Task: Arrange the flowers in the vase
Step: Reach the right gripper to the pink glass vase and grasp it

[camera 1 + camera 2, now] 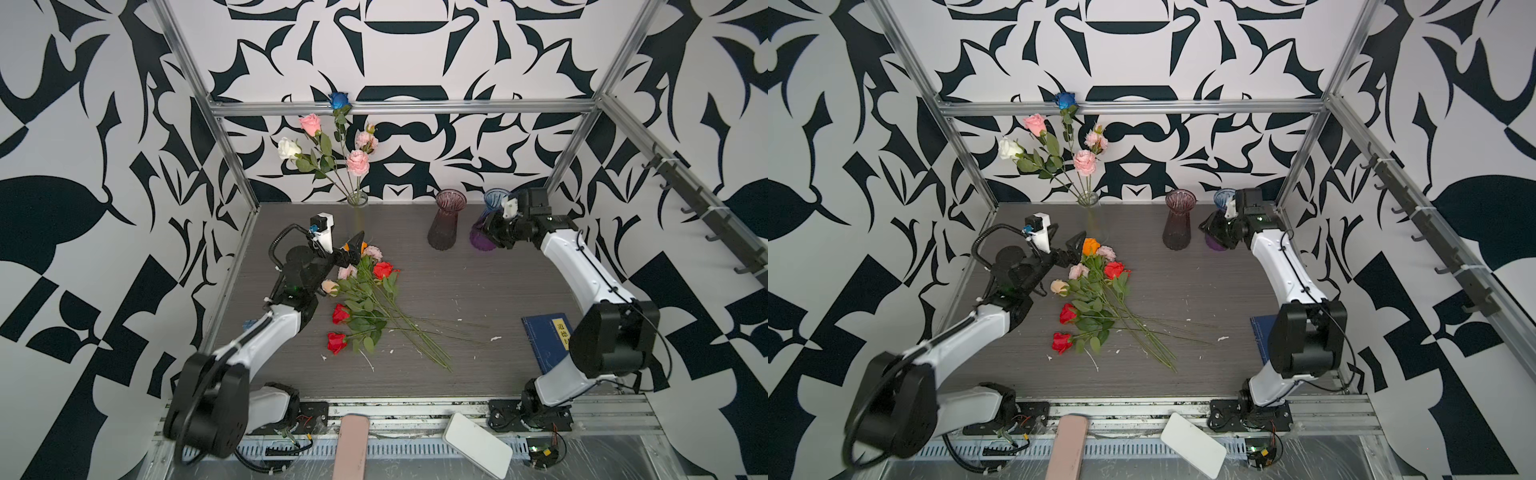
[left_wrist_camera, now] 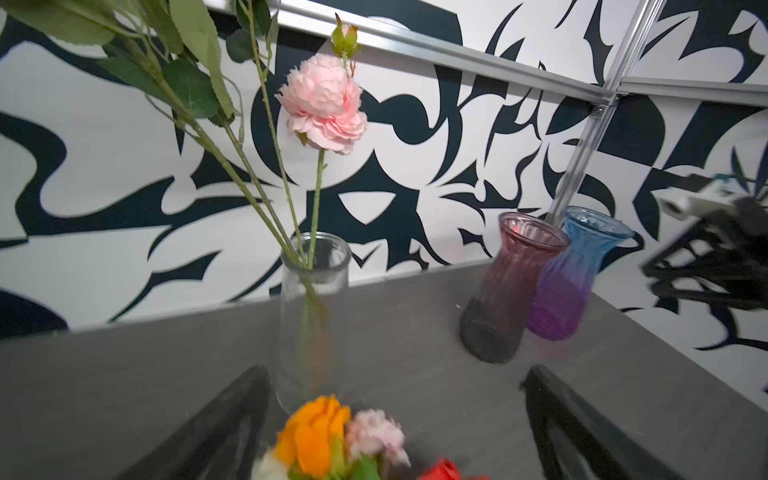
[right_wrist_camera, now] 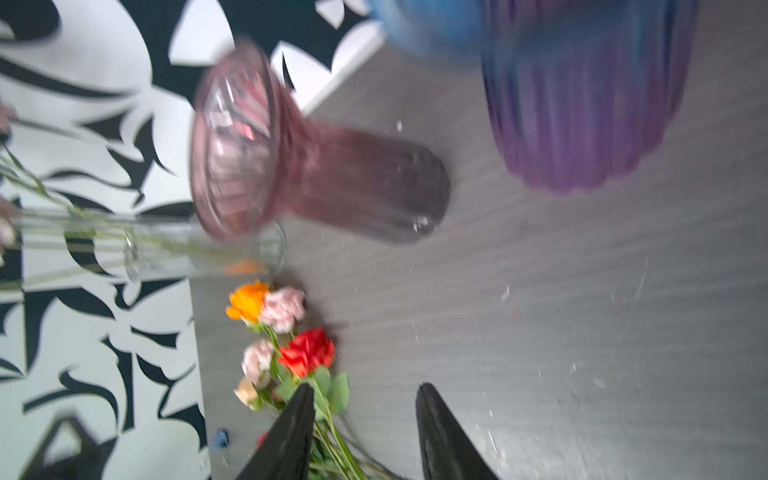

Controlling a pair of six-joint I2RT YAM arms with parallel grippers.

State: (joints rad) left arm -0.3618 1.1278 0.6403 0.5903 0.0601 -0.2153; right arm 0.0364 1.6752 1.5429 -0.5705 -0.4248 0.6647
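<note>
A clear glass vase (image 1: 357, 200) (image 1: 1089, 200) (image 2: 312, 307) stands at the back of the table. It holds several flowers, with blue (image 1: 338, 99), pink (image 1: 311, 123) and white (image 1: 289, 148) heads. More flowers (image 1: 365, 301) (image 1: 1096, 301) lie in a pile on the table, their heads red, orange, pink and peach. My left gripper (image 1: 353, 249) (image 1: 1074, 249) (image 2: 395, 415) is open wide high above the orange (image 2: 313, 436) and pink heads at the pile's far end. My right gripper (image 1: 483, 232) (image 3: 365, 399) is partly open and holds nothing, in front of the blue-purple vase.
A pink ribbed vase (image 1: 446, 224) and a blue-purple vase (image 1: 495, 199) stand at the back right. A blue book (image 1: 544, 340) lies under the right arm. A white slab (image 1: 478, 444) and a pink strip (image 1: 351, 449) lie on the front rail.
</note>
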